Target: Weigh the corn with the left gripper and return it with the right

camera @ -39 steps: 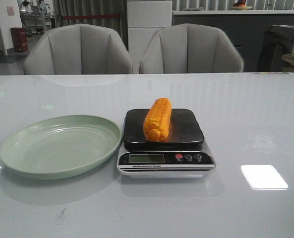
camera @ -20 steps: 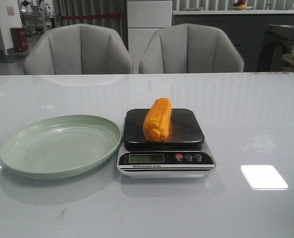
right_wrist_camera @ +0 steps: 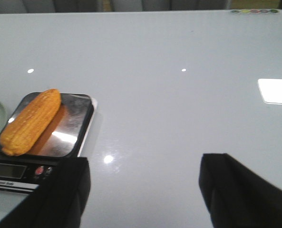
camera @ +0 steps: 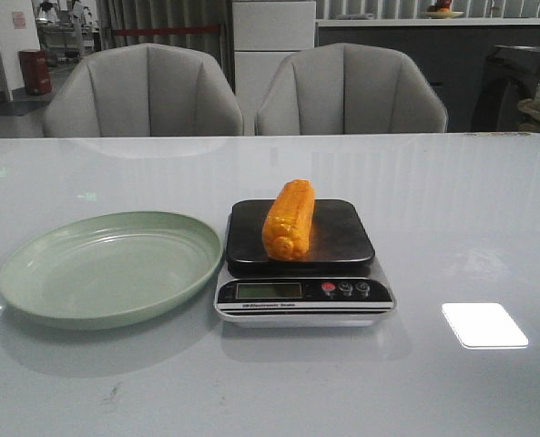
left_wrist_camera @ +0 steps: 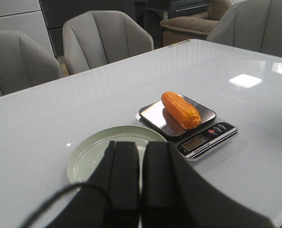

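The orange-yellow corn [camera: 290,219] lies lengthwise on the black platform of the kitchen scale [camera: 303,293], also seen as corn [left_wrist_camera: 180,109] and corn [right_wrist_camera: 31,121] in the wrist views. Neither gripper shows in the front view. In the left wrist view my left gripper [left_wrist_camera: 140,151] is shut with nothing in it, held back above the near side of the green plate [left_wrist_camera: 95,150]. My right gripper [right_wrist_camera: 143,164] is open and empty over bare table to the right of the scale [right_wrist_camera: 17,171].
The empty green plate [camera: 108,267] sits just left of the scale. Two grey chairs [camera: 144,91] stand behind the table's far edge. A bright light reflection [camera: 484,325] lies on the tabletop at the right.
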Action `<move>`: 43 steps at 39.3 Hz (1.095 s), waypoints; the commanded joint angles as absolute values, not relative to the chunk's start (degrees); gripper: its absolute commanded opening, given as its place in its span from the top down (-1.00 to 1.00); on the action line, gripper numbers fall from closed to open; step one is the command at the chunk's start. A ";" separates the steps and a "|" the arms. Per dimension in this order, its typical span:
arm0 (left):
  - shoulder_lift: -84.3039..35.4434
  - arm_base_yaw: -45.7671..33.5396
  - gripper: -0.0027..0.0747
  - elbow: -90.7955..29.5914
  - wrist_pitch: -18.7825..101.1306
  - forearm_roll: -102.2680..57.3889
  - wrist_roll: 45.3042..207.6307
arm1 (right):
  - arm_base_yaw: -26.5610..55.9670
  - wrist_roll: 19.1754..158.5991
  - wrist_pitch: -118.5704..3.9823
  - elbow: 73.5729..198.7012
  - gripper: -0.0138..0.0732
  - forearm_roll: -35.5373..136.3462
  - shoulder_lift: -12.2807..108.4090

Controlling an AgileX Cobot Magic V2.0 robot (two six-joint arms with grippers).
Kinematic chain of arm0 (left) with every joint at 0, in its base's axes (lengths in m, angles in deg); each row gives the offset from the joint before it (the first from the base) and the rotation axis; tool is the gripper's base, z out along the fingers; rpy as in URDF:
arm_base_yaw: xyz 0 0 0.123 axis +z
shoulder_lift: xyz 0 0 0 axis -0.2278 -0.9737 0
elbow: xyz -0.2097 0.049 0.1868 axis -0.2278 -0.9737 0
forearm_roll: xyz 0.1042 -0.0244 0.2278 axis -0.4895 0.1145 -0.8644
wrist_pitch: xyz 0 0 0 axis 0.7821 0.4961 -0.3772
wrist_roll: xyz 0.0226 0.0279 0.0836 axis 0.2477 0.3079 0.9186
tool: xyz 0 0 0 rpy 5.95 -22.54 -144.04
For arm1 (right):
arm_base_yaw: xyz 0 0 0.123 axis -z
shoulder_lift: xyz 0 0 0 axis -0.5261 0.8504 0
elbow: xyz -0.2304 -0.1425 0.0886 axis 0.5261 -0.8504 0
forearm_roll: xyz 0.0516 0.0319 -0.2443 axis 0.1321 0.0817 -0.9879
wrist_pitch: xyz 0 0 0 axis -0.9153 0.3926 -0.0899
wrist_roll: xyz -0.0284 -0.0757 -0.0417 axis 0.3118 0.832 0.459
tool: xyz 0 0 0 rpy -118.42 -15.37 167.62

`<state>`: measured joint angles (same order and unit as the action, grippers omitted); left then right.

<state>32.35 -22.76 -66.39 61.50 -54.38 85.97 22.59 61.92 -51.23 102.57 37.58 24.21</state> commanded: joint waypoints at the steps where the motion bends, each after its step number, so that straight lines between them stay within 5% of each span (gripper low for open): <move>1: 31.61 -22.84 0.64 -65.03 56.59 -54.63 85.78 | 17.80 62.86 -55.21 107.61 -0.71 37.59 28.98; 16: 31.61 -22.84 0.64 -65.03 56.54 -54.63 85.78 | 1.51 55.27 -49.86 125.84 -0.68 38.94 54.40; 37: 31.61 -22.84 0.64 -65.03 56.41 -54.63 85.78 | -1.91 39.45 -29.47 155.81 -0.68 36.34 85.68; 43: 31.61 -22.84 0.64 -65.03 56.41 -54.63 85.78 | -2.36 30.65 -25.01 160.84 -0.55 30.88 91.52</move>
